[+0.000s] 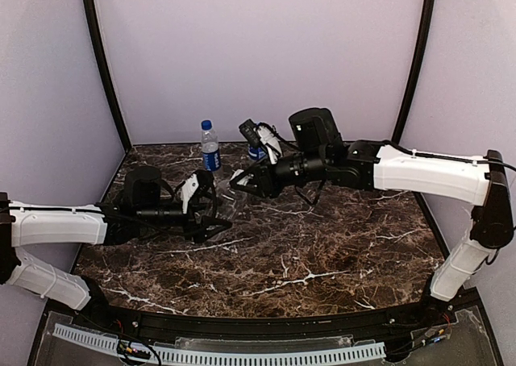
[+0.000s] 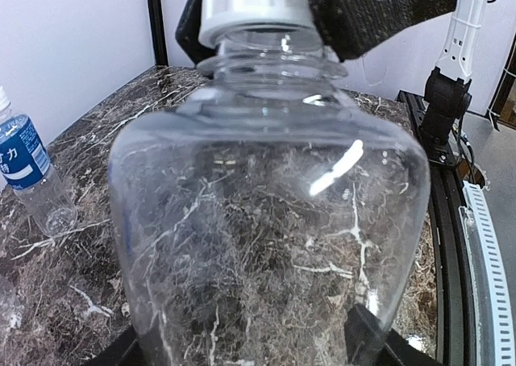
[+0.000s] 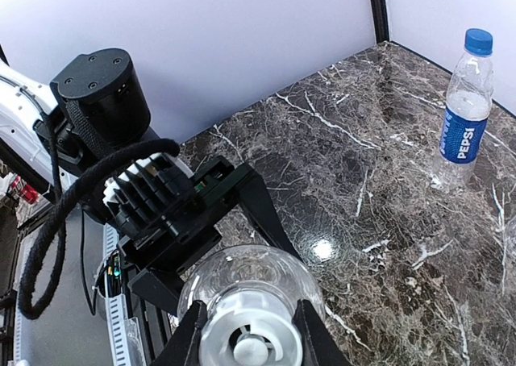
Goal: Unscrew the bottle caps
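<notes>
My left gripper [image 2: 250,351] is closing around the body of the clear unlabelled bottle [image 2: 266,221], which my right gripper holds off the table; in the top view this gripper [image 1: 214,214] is left of centre. My right gripper [image 3: 250,343] is shut on that bottle's white cap [image 3: 251,338], with a finger on each side; from above it [image 1: 239,180] meets the left gripper. The cap sits on the bottle's neck [image 2: 254,3]. A Pepsi bottle [image 3: 465,112] with a blue cap [image 3: 478,41] stands at the back [image 1: 210,147]. A second blue-labelled bottle [image 2: 28,172] stands behind the right gripper [image 1: 256,151].
The dark marble table [image 1: 322,253] is closed in by purple walls with black corner posts [image 1: 105,68]. The two standing bottles are near the back wall. The right arm [image 1: 427,172] reaches across from the right.
</notes>
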